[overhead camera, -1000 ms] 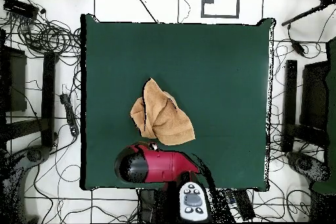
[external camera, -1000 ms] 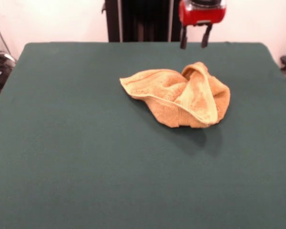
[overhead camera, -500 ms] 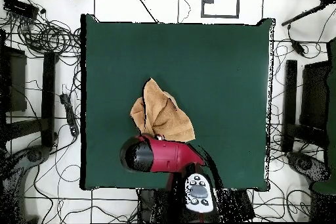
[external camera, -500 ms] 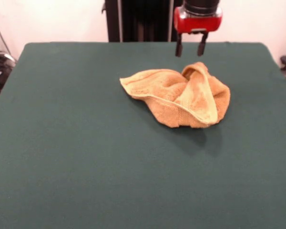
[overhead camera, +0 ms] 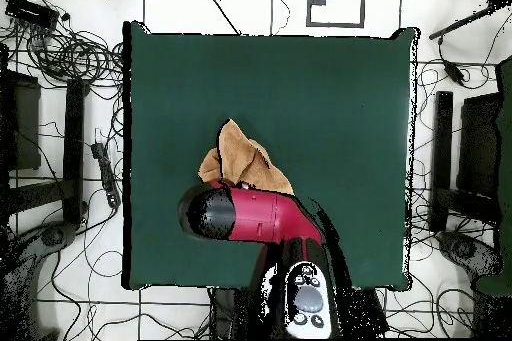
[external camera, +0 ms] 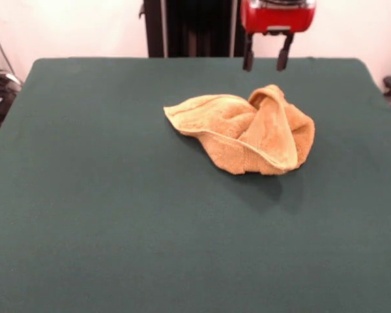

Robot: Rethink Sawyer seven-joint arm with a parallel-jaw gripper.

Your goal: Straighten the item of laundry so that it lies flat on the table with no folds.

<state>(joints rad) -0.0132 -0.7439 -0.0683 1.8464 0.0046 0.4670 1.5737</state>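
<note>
The item of laundry is a golden-tan towel, crumpled into a heap with a raised fold on its right side, right of centre on the far half of the green table. My gripper hangs above the heap's far edge, open, with nothing between its two black fingers and well clear of the cloth. In the overhead view the red and black arm covers the lower part of the towel and hides the gripper's tips.
Tangled cables and dark stands surround the table on the floor. Wide green surface lies on all sides of the towel, most of it left of the towel and in front of it in the front view.
The gripper has risen and shifted slightly right in the front view, still open. In the overhead view the arm has moved further over the towel. The towel has not moved.
</note>
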